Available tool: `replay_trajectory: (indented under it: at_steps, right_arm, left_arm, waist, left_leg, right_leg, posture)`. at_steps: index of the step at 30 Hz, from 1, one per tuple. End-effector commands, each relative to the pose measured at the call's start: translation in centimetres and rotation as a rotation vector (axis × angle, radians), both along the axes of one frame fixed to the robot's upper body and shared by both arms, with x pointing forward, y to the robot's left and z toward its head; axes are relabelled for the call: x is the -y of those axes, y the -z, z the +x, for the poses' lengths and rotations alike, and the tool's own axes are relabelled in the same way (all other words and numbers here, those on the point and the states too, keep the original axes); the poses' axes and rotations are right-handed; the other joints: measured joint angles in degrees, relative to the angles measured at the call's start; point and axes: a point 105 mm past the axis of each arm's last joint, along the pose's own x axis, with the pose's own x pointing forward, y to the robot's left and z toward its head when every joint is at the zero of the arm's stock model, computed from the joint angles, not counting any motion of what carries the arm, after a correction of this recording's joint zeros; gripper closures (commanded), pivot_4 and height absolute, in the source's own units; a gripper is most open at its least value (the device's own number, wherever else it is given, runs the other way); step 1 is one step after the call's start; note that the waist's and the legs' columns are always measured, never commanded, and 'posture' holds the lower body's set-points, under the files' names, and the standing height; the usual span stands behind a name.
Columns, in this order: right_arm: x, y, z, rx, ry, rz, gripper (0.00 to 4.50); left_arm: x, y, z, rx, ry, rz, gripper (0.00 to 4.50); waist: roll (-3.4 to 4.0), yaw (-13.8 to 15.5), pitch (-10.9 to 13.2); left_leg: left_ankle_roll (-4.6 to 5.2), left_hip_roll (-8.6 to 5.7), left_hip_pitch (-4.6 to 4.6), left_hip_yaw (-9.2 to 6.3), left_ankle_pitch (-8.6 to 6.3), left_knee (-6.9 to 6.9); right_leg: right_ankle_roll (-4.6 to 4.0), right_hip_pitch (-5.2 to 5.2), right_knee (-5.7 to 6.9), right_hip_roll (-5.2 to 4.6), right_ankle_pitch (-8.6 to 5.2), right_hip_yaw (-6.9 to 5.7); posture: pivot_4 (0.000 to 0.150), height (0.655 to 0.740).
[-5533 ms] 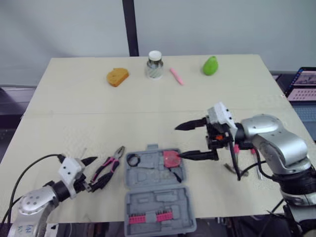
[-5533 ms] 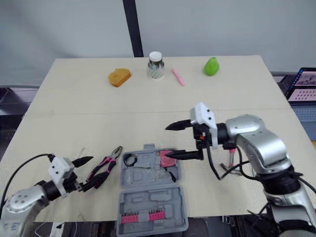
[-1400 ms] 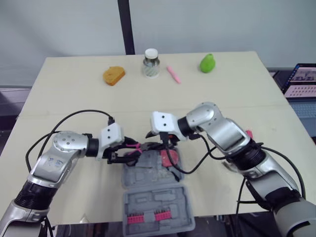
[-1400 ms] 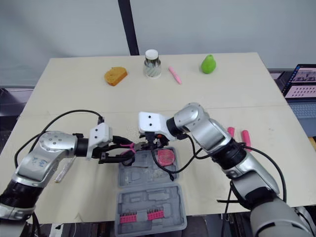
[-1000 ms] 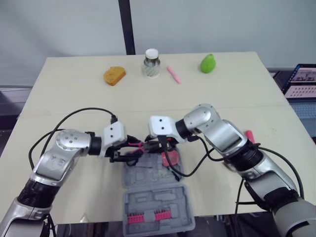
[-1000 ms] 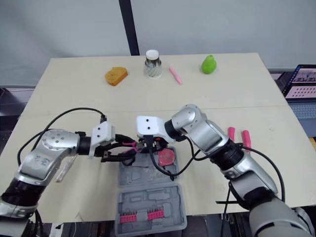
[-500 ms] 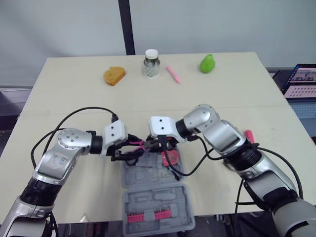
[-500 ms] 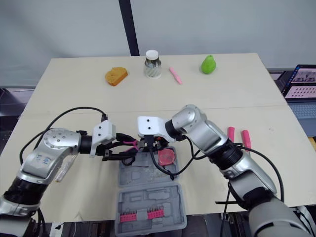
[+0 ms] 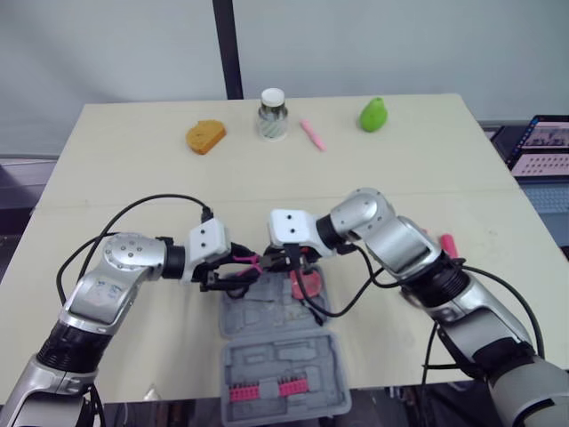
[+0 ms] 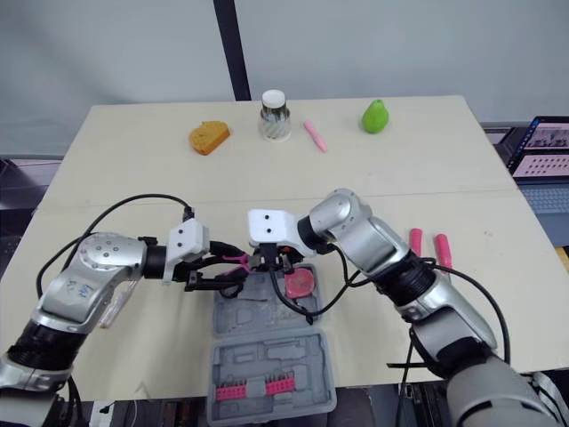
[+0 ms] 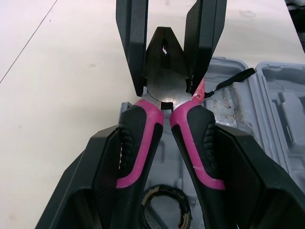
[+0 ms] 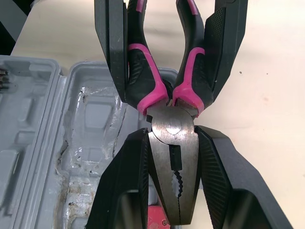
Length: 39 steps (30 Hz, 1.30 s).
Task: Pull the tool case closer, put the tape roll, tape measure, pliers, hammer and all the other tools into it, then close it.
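Beige table (image 9: 133,178), open tool case (image 10: 267,356) at near edge; pliers (image 11: 164,90) just over its far rim, axis L-R: left gripper (image 11: 166,138) opens around handles, right gripper (image 12: 172,138) clamps head (one-arm hold)

Tape roll (image 11: 162,192) partly beyond picture edge

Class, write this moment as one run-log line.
left gripper: opening around pliers handles | right gripper: shut on pliers head | pliers: held over open tool case
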Motion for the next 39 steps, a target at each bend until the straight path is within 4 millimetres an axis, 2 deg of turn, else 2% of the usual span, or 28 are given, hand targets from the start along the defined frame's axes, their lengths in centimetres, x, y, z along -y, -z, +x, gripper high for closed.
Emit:
replay_trajectory:
  at_steps: [1,2,3,12,15,20,27,39]
  right_arm:
    - [0.1,-1.4,0.0,0.046,-0.01,0.064,3.54]
    - [0.4,-1.5,-0.1,0.049,-0.01,0.065,3.54]
    - [0.6,-1.5,-0.1,0.053,-0.01,0.065,3.54]
    - [4.0,-0.9,-1.8,0.085,0.018,0.026,3.54]
    - [4.9,-0.4,-2.7,0.083,0.017,-0.013,3.54]
    - [5.5,0.8,-3.9,0.073,0.01,-0.068,3.54]
    - [5.3,2.1,-5.0,0.052,0.021,-0.136,3.54]
    - [3.4,2.7,-5.7,0.038,0.054,-0.118,3.54]
  left_arm:
    - [0.3,-0.9,-0.7,0.053,0.028,-0.026,0.61]
    - [0.1,-1.1,-1.0,0.061,0.026,-0.035,0.11]
    - [-0.2,-1.3,-1.2,0.069,0.022,-0.047,0.01]
    - [-5.6,-1.1,-6.4,0.13,-0.119,-0.096,0.0]
    - [-7.6,0.2,-9.1,0.078,-0.173,-0.099,0.0]
    - [-9.4,2.2,-11.9,0.029,-0.236,-0.104,0.0]
    - [-9.2,3.9,-14.3,0.007,-0.279,-0.117,0.0]
    - [-8.9,3.9,-14.9,0.006,-0.308,-0.116,0.0]
  waist:
    - [0.0,0.0,0.0]
    - [0.0,0.0,0.0]
    - [0.0,-0.1,0.0]
    - [0.0,-0.4,0.0]
    - [0.0,-0.3,0.0]
    - [-0.02,0.2,0.0]
    - [-0.07,0.2,0.0]
    - [-0.07,0.1,0.0]
  left_leg:
    - [0.0,0.0,0.0,0.0,0.0,0.0]
    - [0.0,0.01,0.0,-0.01,0.0,0.0]
    - [0.0,0.01,0.0,-0.01,0.0,0.0]
    - [-0.01,0.08,-0.01,-0.02,-0.01,-0.02]
    - [-0.01,0.08,-0.01,-0.01,-0.02,-0.03]
    - [0.02,0.05,0.04,-0.01,-0.06,-0.01]
    - [0.04,0.05,0.02,-0.03,-0.16,0.02]
    - [0.08,0.06,0.02,-0.03,-0.21,0.04]
  right_leg:
    - [0.0,0.0,0.0,0.0,0.0,0.0]
    - [0.0,0.0,0.01,0.0,0.0,0.0]
    - [0.0,0.0,0.0,0.0,0.0,0.0]
    - [-0.01,0.01,-0.08,-0.03,-0.01,0.0]
    - [-0.02,0.01,-0.13,-0.06,-0.01,0.01]
    - [-0.03,0.08,-0.17,-0.1,-0.02,0.02]
    - [-0.04,0.09,-0.21,-0.13,-0.02,0.0]
    - [-0.05,0.08,-0.23,-0.13,-0.03,0.01]
  posture:
    - [0.15,0.74]
    - [0.15,0.74]
    - [0.15,0.74]
    - [0.15,0.74]
    - [0.15,0.74]
    - [0.15,0.74]
    - [0.15,0.74]
    - [0.15,0.74]
